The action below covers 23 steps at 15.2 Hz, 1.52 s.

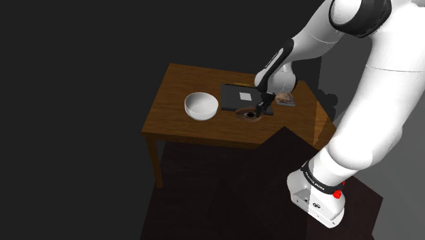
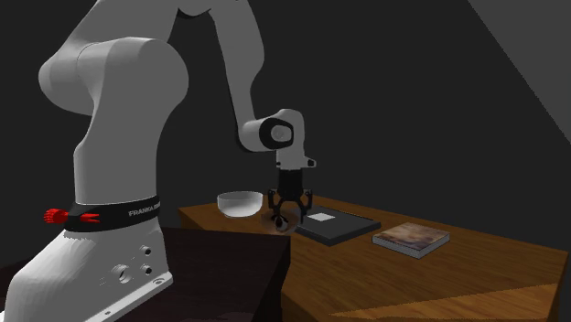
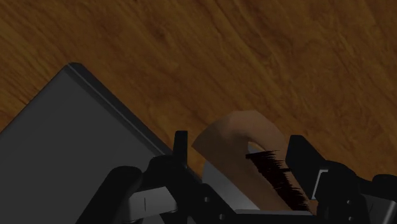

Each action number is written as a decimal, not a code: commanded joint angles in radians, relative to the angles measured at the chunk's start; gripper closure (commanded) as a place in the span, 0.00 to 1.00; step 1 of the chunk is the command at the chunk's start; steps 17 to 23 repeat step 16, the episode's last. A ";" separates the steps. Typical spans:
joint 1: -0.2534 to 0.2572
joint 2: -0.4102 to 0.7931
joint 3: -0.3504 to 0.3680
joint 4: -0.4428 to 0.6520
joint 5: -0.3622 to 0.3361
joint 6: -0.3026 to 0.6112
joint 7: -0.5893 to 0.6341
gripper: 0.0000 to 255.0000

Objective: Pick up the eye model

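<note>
The eye model [image 3: 238, 149] is a skin-coloured piece with black lashes. It lies on the wooden table [image 1: 184, 75] by the near corner of a black book [image 1: 244, 97]. My gripper [image 1: 261, 109] is lowered straight over it, still a little above the table top. In the wrist view the gripper [image 3: 240, 153] has one finger on each side of the model and stands open. A thin strip of wood shows between one fingertip [image 3: 181, 147] and the model's edge. In the second exterior view the gripper [image 2: 289, 212] hides most of the model.
A white bowl [image 1: 201, 106] stands on the table at the shoulder view's left of the book. A second, brownish book [image 2: 411, 239] lies beyond the black book [image 2: 335, 225]. The dark stand [image 2: 229, 265] rises beside the table's near edge.
</note>
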 commanded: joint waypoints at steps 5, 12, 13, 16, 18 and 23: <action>0.044 -0.087 -0.058 -0.019 -0.072 -0.065 0.052 1.00; 0.081 -0.196 -0.114 -0.030 -0.173 -0.154 0.123 1.00; 0.084 -0.211 -0.119 -0.030 -0.187 -0.167 0.133 1.00; 0.086 -0.229 -0.124 -0.030 -0.203 -0.183 0.145 1.00; 0.086 -0.229 -0.124 -0.030 -0.203 -0.183 0.145 1.00; 0.086 -0.229 -0.124 -0.030 -0.203 -0.183 0.145 1.00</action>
